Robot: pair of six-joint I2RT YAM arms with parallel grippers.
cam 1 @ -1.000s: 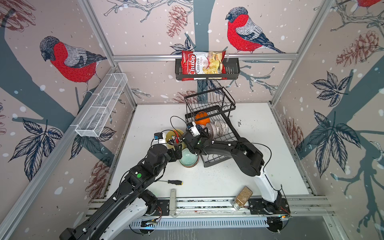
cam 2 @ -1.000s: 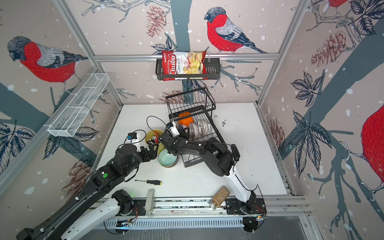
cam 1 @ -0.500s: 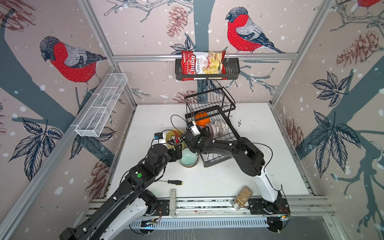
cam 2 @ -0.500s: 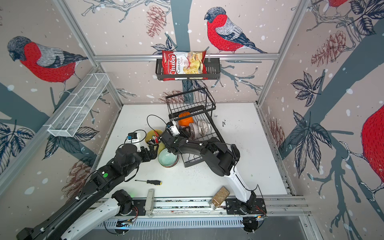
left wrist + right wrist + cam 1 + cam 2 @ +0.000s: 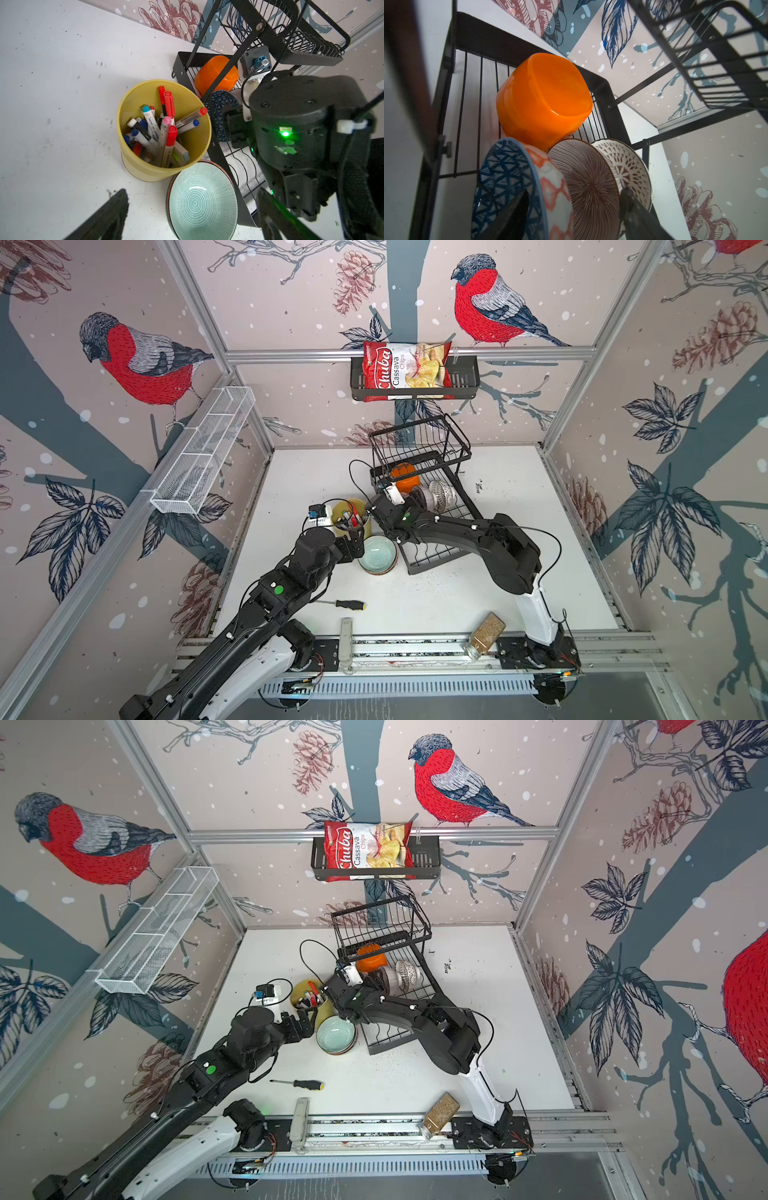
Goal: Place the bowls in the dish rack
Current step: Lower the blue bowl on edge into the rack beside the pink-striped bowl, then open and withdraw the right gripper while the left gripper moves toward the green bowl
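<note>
The black dish rack (image 5: 440, 562) (image 5: 390, 1045) stands at mid-table. In its lower tray the orange bowl (image 5: 403, 477) (image 5: 544, 99) lies tipped, with three bowls on edge beside it: blue-red (image 5: 508, 172), pink-striped (image 5: 587, 182) and lattice (image 5: 625, 164). My right gripper (image 5: 411, 502) (image 5: 575, 193) is open there. One finger is inside the blue-red bowl and the other is by the lattice bowl. The pale teal bowl (image 5: 377, 558) (image 5: 202, 203) sits on the table, nested in a red-rimmed bowl. My left gripper (image 5: 356, 545) (image 5: 192, 191) is open just above it.
A yellow cup of markers (image 5: 351, 514) (image 5: 164, 128) touches the teal bowl and the rack's side. A small white box (image 5: 320, 514) with a cable is my left wrist camera. A screwdriver (image 5: 345, 605) and a jar (image 5: 484, 632) lie near the front edge.
My right gripper's jaws have spread apart around the bowls in the rack's lower tray. The left arm has not moved.
</note>
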